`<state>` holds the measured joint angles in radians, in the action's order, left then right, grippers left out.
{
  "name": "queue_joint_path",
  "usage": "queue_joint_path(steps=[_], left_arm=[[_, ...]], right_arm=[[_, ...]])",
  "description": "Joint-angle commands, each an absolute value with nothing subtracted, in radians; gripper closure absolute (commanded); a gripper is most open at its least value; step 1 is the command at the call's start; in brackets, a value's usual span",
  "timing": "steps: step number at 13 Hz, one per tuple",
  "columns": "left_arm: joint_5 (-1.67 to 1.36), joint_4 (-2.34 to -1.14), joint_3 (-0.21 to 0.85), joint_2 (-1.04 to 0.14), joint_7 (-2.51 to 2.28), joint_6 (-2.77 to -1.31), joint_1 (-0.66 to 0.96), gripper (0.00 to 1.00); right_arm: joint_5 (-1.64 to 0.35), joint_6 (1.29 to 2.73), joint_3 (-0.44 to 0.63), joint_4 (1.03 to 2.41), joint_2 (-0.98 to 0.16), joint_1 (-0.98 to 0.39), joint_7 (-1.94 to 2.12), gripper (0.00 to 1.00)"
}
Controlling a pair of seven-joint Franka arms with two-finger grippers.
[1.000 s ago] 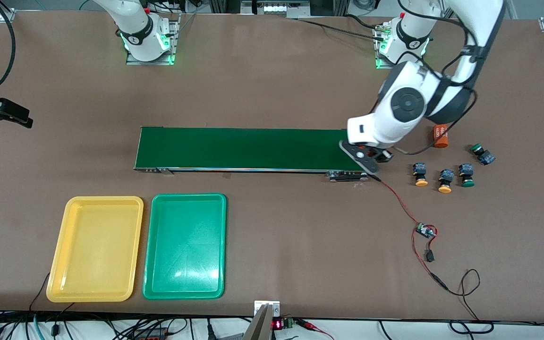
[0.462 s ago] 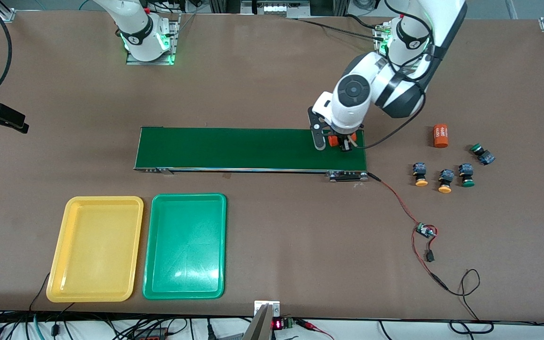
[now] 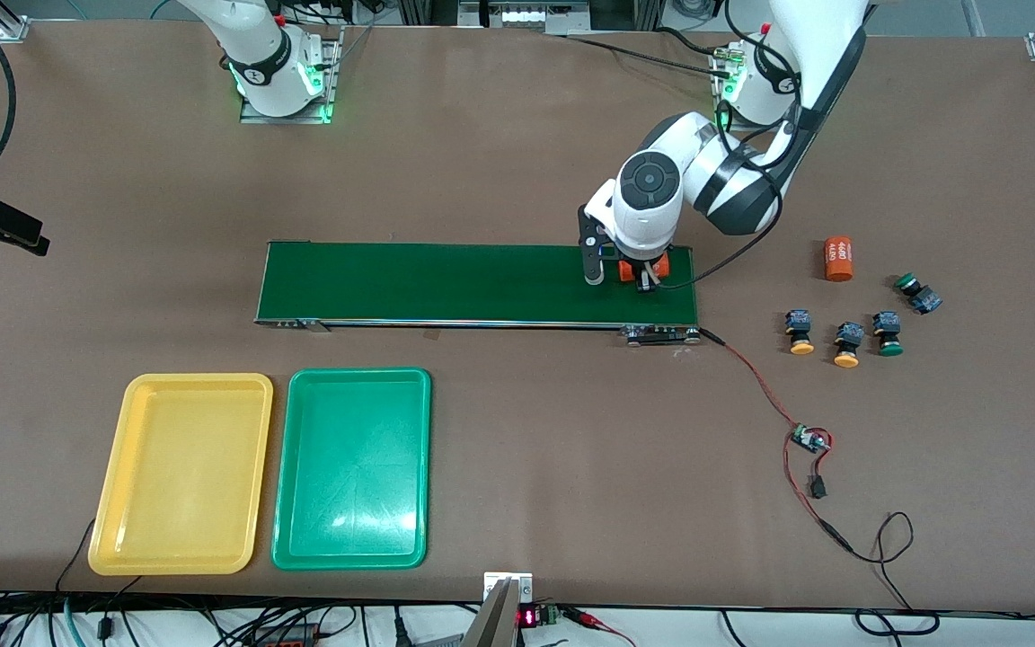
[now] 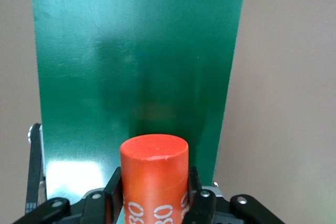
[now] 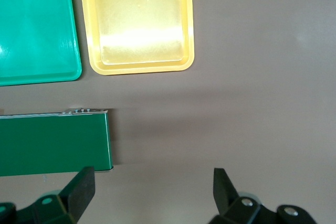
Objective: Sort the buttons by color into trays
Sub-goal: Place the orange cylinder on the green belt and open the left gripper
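My left gripper (image 3: 632, 274) is shut on an orange cylinder printed "4680" (image 4: 154, 163), held on its side low over the dark-green conveyor belt (image 3: 446, 283) near its end toward the left arm. Two orange-yellow buttons (image 3: 800, 331) (image 3: 846, 345) and two green buttons (image 3: 888, 332) (image 3: 915, 293) lie on the table past that belt end. The yellow tray (image 3: 181, 474) and the green tray (image 3: 351, 467) sit side by side, nearer the front camera than the belt. My right gripper (image 5: 152, 182) is open and empty, high over the table off the belt's other end.
A second orange "4680" cylinder (image 3: 838, 258) lies close to the buttons. A red wire with a small circuit board (image 3: 809, 439) runs from the belt's motor end toward the front edge. Both trays also show in the right wrist view, yellow (image 5: 137, 19) and green (image 5: 31, 24).
My left gripper has moved from beside the belt's end onto the belt, toward the right arm's end, with the orange cylinder in it. The buttons have not moved.
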<state>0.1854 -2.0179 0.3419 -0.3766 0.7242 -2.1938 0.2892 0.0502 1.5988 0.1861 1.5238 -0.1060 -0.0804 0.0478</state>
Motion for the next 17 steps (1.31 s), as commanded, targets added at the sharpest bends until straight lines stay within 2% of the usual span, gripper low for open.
queue_joint_path(steps=[1,2,7,11,13,17], left_arm=[[0.202,-2.014,0.339,-0.382,0.739,-2.212,0.291,0.05],[0.202,-2.014,0.339,-0.380,0.742,-2.206,0.293,0.00],[0.202,-2.007,0.339,-0.368,0.729,-2.186,0.291,0.00],[0.201,-1.941,0.341,-0.255,0.441,-1.940,0.275,0.00],[0.199,-1.835,0.341,-0.259,0.237,-1.797,0.276,0.00],[0.196,-1.701,0.330,-0.268,-0.102,-1.660,0.241,0.00]], right_arm=[[0.051,1.608,0.183,1.529,-0.100,-0.075,0.041,0.00],[0.051,1.606,0.183,1.529,-0.100,-0.074,0.041,0.00],[0.051,1.606,0.183,1.531,-0.100,-0.074,0.041,0.00],[0.049,1.589,0.179,1.531,-0.098,-0.086,0.055,0.00],[0.049,1.580,0.170,1.529,-0.094,-0.097,0.055,0.00],[0.049,1.580,0.169,1.528,-0.091,-0.107,0.054,0.00]])
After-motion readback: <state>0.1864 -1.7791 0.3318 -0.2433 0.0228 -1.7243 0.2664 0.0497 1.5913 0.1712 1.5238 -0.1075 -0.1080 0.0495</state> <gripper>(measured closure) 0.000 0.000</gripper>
